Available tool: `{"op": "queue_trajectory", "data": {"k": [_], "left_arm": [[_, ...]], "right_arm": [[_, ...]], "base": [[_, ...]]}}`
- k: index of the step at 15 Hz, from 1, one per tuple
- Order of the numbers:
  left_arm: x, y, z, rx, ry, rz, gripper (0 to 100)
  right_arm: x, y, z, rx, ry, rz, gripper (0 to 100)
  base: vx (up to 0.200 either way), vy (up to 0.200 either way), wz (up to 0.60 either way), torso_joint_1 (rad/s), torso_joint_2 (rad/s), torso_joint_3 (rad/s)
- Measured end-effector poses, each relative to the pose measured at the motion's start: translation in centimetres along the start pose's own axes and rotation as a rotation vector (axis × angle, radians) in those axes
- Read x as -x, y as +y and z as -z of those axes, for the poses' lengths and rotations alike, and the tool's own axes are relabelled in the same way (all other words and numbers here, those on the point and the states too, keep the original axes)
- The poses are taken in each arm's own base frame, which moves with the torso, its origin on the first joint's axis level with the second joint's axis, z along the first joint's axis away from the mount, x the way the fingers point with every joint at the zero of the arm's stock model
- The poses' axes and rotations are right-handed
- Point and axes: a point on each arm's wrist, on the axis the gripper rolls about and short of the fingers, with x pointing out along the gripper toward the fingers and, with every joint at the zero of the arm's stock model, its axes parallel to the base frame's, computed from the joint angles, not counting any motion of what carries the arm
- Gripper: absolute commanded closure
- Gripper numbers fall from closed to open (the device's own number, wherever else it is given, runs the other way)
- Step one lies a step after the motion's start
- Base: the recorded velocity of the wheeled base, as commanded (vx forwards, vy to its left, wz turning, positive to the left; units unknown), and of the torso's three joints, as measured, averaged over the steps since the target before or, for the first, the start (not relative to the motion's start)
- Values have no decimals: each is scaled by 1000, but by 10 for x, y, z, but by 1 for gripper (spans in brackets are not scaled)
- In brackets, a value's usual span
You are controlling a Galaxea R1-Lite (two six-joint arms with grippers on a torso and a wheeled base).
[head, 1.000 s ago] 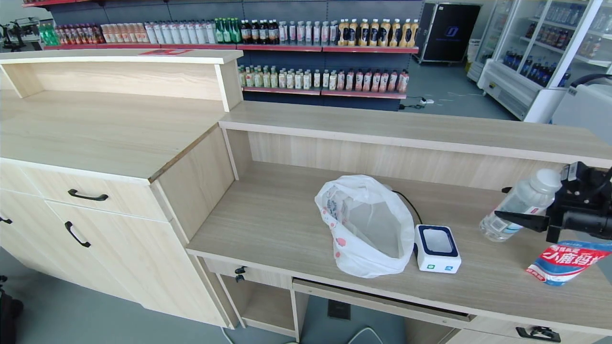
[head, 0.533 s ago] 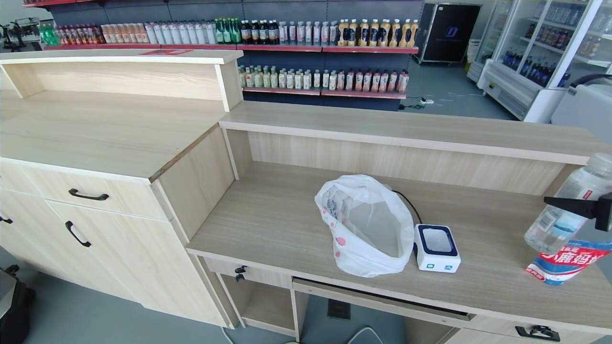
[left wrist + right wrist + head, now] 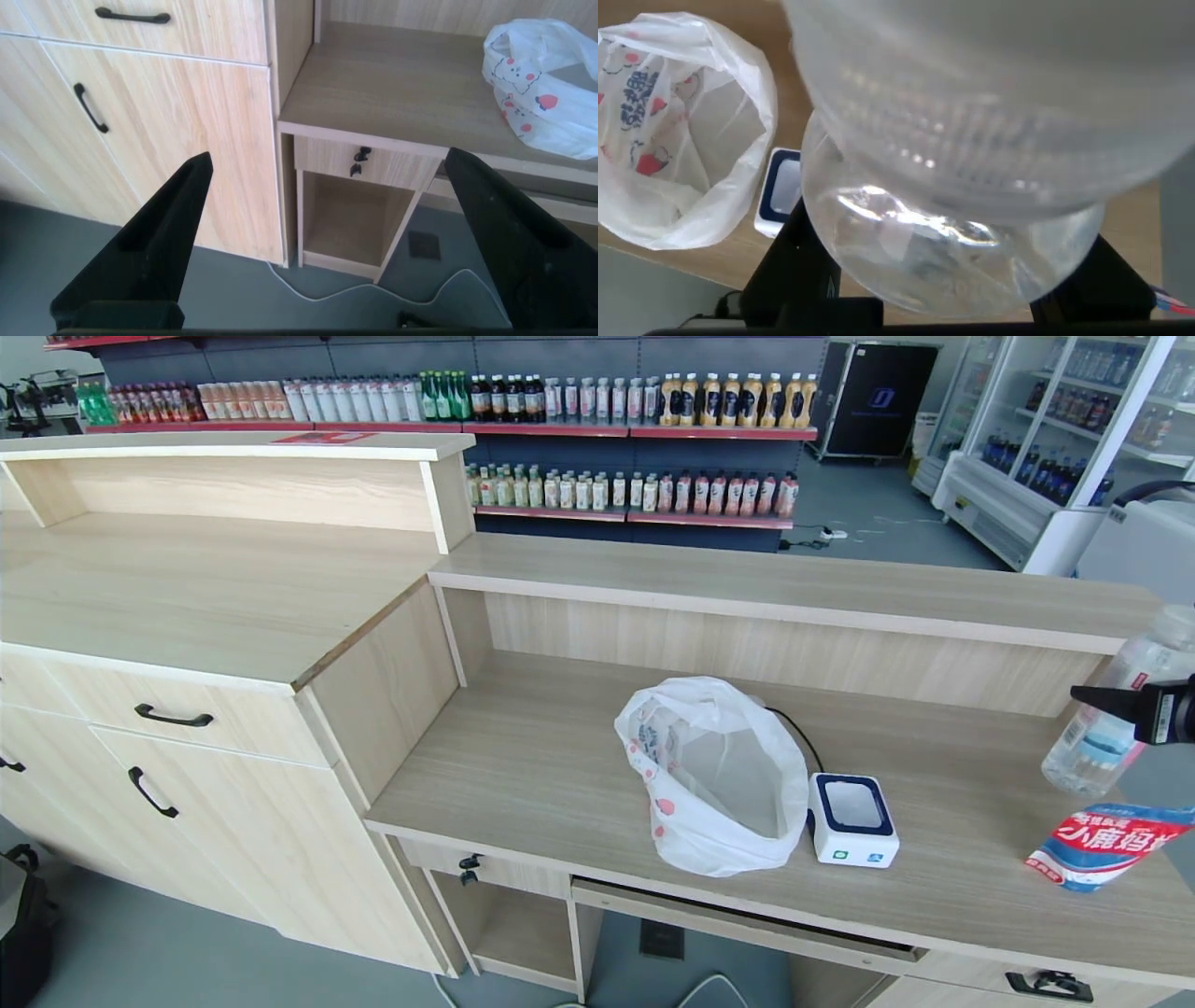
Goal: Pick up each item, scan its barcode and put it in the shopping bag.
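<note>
A clear water bottle (image 3: pixel 1111 728) with a white cap hangs tilted above the right end of the counter, with my right gripper (image 3: pixel 1131 707) shut on its middle. In the right wrist view the bottle (image 3: pixel 971 168) sits between the dark fingers (image 3: pixel 789 275). The white shopping bag (image 3: pixel 719 775) stands open at mid-counter, and the white-and-blue barcode scanner (image 3: pixel 851 819) is just to its right. A red, white and blue pouch (image 3: pixel 1106 845) lies below the bottle near the counter's right edge. My left gripper (image 3: pixel 327 243) is open and raised, in front of the cabinet, left of the bag (image 3: pixel 547 84).
A raised counter ledge (image 3: pixel 794 583) runs behind the work surface. A taller cabinet block (image 3: pixel 187 588) with drawers stands to the left. A black cable (image 3: pixel 794 728) runs behind the bag to the scanner. Drink shelves and fridges stand far behind.
My right gripper has carried the bottle rightward and upward, off toward the view's right edge, and the bottle now stands more upright. The bag, scanner and pouch have stayed put.
</note>
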Motion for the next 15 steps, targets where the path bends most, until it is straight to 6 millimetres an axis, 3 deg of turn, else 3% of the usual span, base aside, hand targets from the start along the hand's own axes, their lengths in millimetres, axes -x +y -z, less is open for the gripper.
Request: {"op": "queue_trajectory", "data": {"k": [6,10,12,15], "left_arm": [[0,0,0,0,0,0,0],[0,0,0,0,0,0,0],[0,0,0,0,0,0,0],[0,0,0,0,0,0,0]], "right_arm": [[4,4,-4,165,-63,25,100],[3,8,-10,278,-145,56,100],[-4,17,-11,301,-180,75,100],[-24,25,-6,268,-206,44,100]], "base": [[0,0,0,0,0,0],[0,0,600,4,4,4],[0,0,600,2,2,0],[0,0,0,0,0,0]]}}
